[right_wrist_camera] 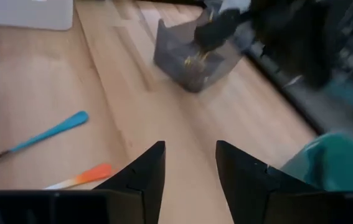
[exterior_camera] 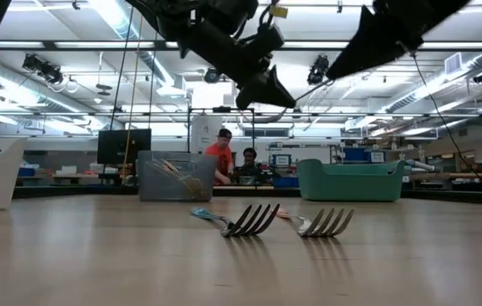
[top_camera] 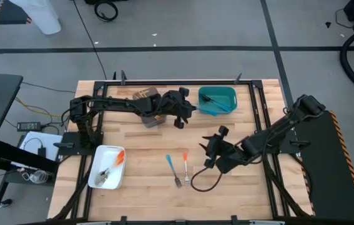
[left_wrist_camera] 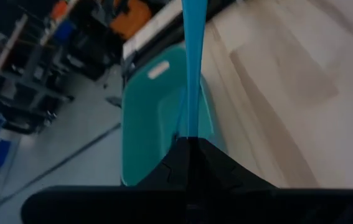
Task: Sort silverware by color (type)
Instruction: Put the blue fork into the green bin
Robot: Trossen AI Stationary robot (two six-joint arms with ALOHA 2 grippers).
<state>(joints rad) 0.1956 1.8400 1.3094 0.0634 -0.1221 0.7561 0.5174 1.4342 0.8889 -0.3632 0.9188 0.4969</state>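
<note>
Left gripper (top_camera: 192,111) stretched out beside the teal tray (top_camera: 217,100), clamped on a blue-handled fork (left_wrist_camera: 193,62). Right gripper (top_camera: 209,145) held high above the tabletop (top_camera: 145,169), fingers apart, holding nothing. One blue fork (top_camera: 172,169) and one orange fork (top_camera: 186,167) flat between white tray (top_camera: 107,167) and right gripper. Grey tray (top_camera: 150,107) under the left arm.

A lab or workshop: ceiling strip lights (exterior_camera: 36,44), equipment shelves (exterior_camera: 53,170), floor cables (top_camera: 105,9).

Teal tray (top_camera: 217,100), grey tray (top_camera: 151,107), white tray (top_camera: 107,167) on the table (top_camera: 145,150).
</note>
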